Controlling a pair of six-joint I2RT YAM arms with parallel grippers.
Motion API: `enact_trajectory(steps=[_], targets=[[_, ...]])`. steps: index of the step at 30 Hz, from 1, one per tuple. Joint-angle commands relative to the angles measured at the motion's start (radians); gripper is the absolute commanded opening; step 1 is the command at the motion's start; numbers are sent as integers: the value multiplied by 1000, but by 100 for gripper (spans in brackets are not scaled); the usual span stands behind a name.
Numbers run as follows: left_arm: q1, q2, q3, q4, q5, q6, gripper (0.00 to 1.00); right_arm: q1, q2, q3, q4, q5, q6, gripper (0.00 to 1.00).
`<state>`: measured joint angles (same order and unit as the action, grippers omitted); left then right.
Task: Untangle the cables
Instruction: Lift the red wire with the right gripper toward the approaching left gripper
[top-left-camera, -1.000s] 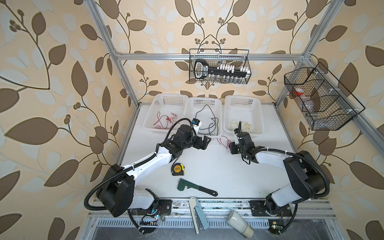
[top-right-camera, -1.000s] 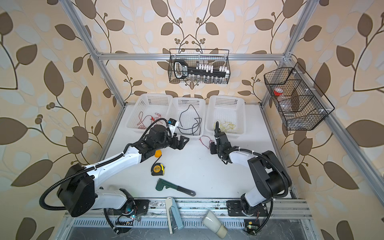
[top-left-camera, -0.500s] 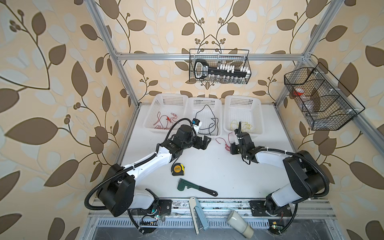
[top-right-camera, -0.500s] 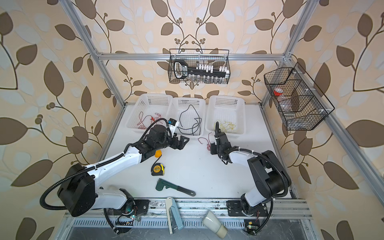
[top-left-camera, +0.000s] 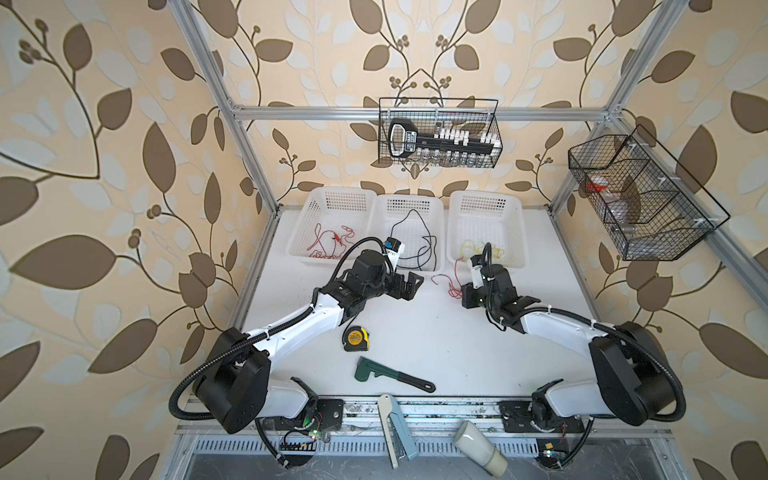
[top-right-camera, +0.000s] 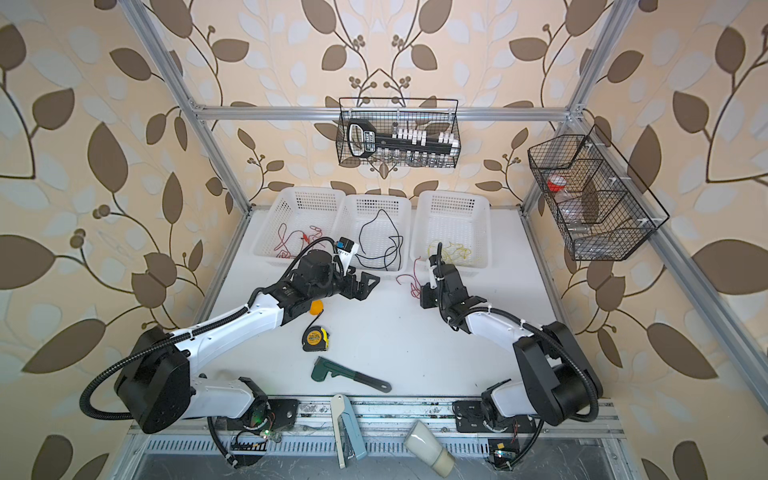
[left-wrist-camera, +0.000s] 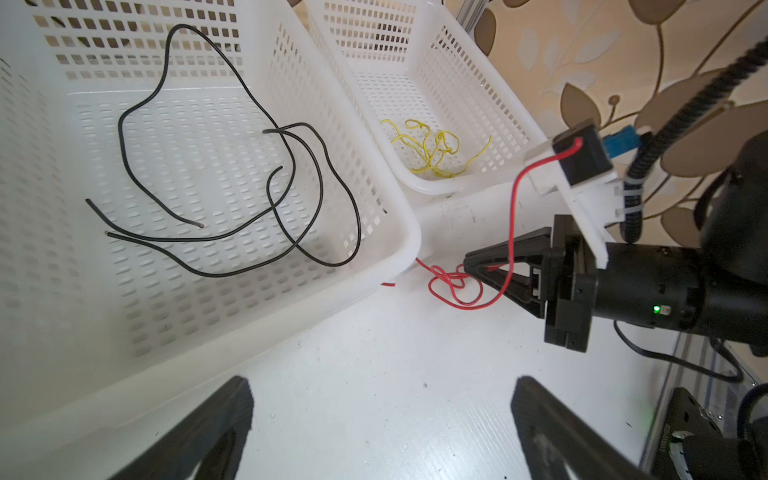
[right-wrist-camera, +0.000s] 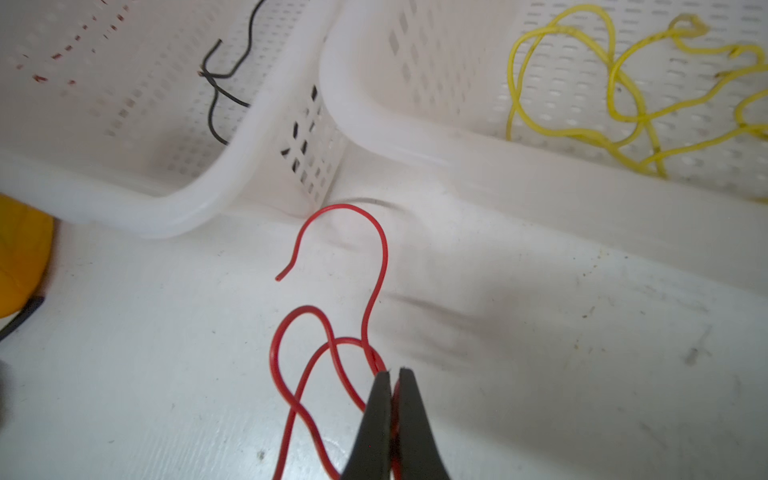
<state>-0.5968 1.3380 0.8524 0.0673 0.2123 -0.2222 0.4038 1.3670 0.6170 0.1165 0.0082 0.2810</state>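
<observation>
A loose red cable (top-left-camera: 448, 283) (right-wrist-camera: 332, 345) lies looped on the white table between the middle and right baskets. My right gripper (top-left-camera: 466, 293) (right-wrist-camera: 395, 372) (left-wrist-camera: 467, 264) is shut on one strand of it, and one end arcs up beside that wrist. Black cables (top-left-camera: 419, 245) (left-wrist-camera: 232, 174) lie in the middle basket (top-left-camera: 409, 199). Yellow cables (top-left-camera: 469, 247) (right-wrist-camera: 623, 104) lie in the right basket (top-left-camera: 486, 195), and red cables (top-left-camera: 328, 243) in the left basket (top-left-camera: 299, 232). My left gripper (top-left-camera: 411, 282) (left-wrist-camera: 382, 395) stands open over bare table in front of the middle basket.
A yellow tape measure (top-left-camera: 355, 337) and a green-headed wrench (top-left-camera: 390, 374) lie nearer the front. A pale cylinder (top-left-camera: 480, 446) and a blue-and-white tool (top-left-camera: 397, 428) rest at the front rail. Wire baskets hang on the back wall (top-left-camera: 438, 139) and on the right (top-left-camera: 640, 199).
My right gripper has shut on the red cable on the table. The left arm has not moved.
</observation>
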Motion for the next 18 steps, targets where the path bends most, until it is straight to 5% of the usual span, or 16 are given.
enact_trajectory(steps=[1,18], targets=[[-6,-56,-9,34,41,-14,99,6,-65,-20,11,-33,-20,0],[-15,-141,-25,92,165,-26,99,7,-312,-6,10,-272,-30,0]])
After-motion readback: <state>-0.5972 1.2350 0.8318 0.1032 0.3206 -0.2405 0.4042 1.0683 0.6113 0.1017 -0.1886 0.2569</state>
